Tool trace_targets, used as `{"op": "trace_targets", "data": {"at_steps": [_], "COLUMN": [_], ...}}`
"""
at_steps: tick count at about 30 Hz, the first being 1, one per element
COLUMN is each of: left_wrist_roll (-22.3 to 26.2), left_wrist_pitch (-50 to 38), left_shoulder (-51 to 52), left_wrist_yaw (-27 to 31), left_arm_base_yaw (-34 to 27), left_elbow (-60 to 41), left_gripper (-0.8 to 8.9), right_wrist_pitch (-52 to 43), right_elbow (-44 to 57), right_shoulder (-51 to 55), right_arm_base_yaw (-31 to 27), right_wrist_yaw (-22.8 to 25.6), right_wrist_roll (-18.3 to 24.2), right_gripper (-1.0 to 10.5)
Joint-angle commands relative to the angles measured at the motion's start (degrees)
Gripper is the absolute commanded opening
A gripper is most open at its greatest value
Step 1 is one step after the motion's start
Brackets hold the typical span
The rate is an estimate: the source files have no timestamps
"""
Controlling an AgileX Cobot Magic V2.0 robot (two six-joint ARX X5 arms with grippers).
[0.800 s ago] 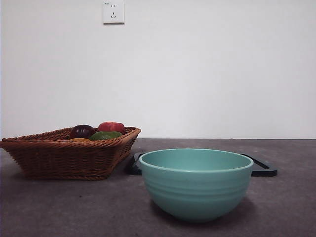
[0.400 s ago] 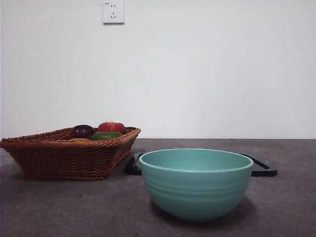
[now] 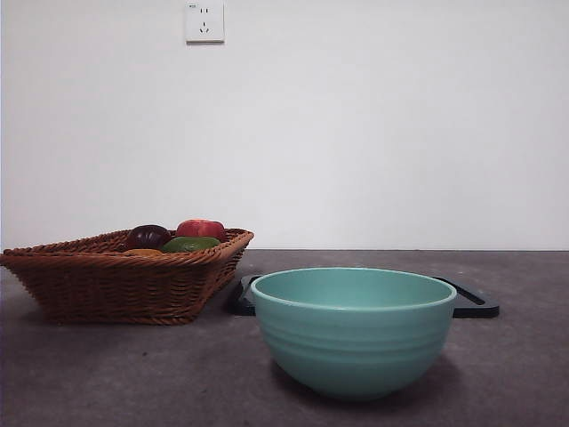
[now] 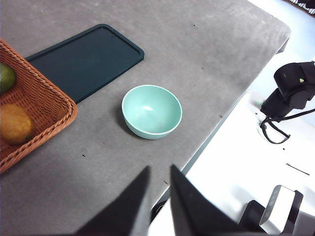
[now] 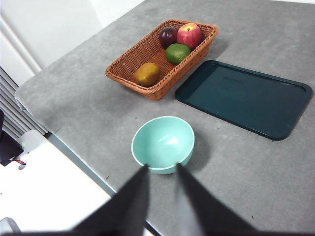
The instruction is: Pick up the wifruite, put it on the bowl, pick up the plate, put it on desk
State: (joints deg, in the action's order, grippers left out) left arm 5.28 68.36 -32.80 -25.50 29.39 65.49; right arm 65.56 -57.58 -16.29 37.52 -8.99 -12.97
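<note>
Both arms wait high above the tabletop. The left gripper has its fingers parted by a narrow gap with nothing between them; the right gripper likewise shows a narrow gap, empty, its fingers hanging over the tabletop's near edge beside the bowl.

The tabletop is flat, matte dark grey and faintly mottled, with a rounded corner and a straight edge dropping off to a pale floor. A plain white wall stands behind it, carrying a white socket high up.

The bowl is mint-green glazed ceramic, round, with faint horizontal ribs outside, and it stands upright and empty near the tabletop's edge. Behind the bowl lies a tray (dark green, rectangular, flat with a low raised rim and rounded corners), apart from the bowl. Just beside the tray sits a basket of brown woven wicker, rectangular with flaring sides.

In the basket, the fruit, orange-brown and roundish, lies at the end nearer the bowl. Farther from the bowl are a green fruit, a red fruit and a dark purple fruit, clustered together.

Bare grey surface lies open all around the bowl, and broadly beyond the tray.
</note>
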Motion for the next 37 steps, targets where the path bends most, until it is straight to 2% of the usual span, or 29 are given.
{"op": "trace_targets", "data": {"at_steps": [1,18,25,29,35,37], "left_wrist_roll": [0.46,0.46,0.42,0.02,0.00,0.11], "left_wrist_pitch": [-0.63,-0.59,-1.86,-11.67,-39.45,-46.95], "left_shoulder": [-0.07,-0.07,0.00,2.93,10.95,14.14], "left_wrist_yaw": [-0.31,-0.28,-0.26,0.17,0.50,2.38], "left_arm_base_yaw": [0.37,0.09,-6.10,-13.51,-21.33,-22.86], "left_elbow": [0.55,0.55,-1.53,-10.75,-32.72,-39.43], "left_gripper": [0.20,0.20,0.20,0.20,0.20,0.20], "right_wrist_pitch": [-0.35,-0.35,-0.35,-0.35,-0.35,-0.35], "right_elbow": [-0.70,-0.70,-0.70,-0.70,-0.70,-0.70], "right_shoulder": [0.04,0.04,0.04,0.04,0.04,0.04], "right_arm_base_yaw": [0.55,0.55,0.57,0.57,0.57,0.57], "right_wrist_yaw": [0.02,0.02,0.02,0.00,0.02,0.00], "right_wrist_roll": [0.59,0.59,0.59,0.59,0.59,0.59], "right_gripper": [0.2,0.2,0.2,0.2,0.2,0.2]}}
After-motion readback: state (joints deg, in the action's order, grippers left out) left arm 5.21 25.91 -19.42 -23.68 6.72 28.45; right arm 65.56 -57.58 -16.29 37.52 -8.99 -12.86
